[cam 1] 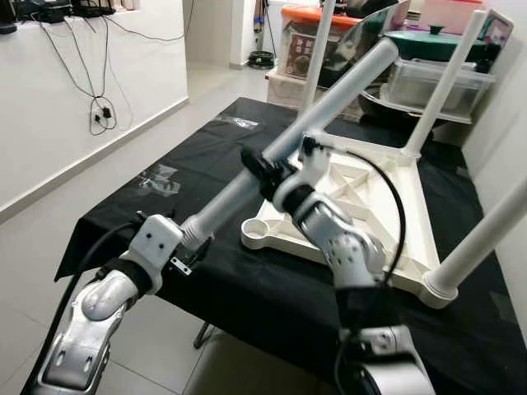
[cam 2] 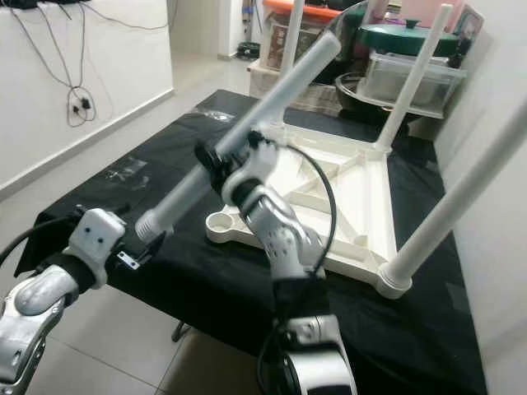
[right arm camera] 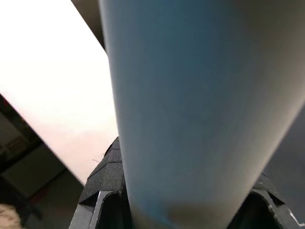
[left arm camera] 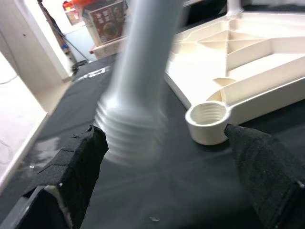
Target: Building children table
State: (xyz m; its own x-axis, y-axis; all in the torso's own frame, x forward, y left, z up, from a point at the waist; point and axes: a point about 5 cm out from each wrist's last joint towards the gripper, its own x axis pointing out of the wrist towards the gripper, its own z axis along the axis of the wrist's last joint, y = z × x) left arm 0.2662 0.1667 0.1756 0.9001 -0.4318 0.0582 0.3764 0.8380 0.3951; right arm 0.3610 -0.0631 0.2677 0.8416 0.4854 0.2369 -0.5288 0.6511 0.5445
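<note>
A white children's table (cam 1: 362, 189) lies upside down on the black-covered table (cam 1: 165, 214), with three legs (cam 1: 445, 82) standing up from it. Its near-left corner socket (cam 1: 255, 233) is empty and threaded (left arm camera: 208, 121). A loose grey-white leg (cam 1: 329, 95) slants across the scene, held off the cloth. My right gripper (cam 1: 262, 171) is shut on it at mid-length. The leg's threaded end (left arm camera: 131, 133) points down and left, just to the left of the socket and above it. My left gripper (cam 1: 191, 251) is open, its fingers (left arm camera: 76, 167) spread on either side of that end.
Plastic storage boxes (cam 1: 428, 82) and a green-lidded pot (cam 1: 432, 41) crowd the far edge of the table. A white wall (cam 1: 506, 123) runs along the right side. Cables (cam 1: 99, 107) hang on the left wall, above bare floor.
</note>
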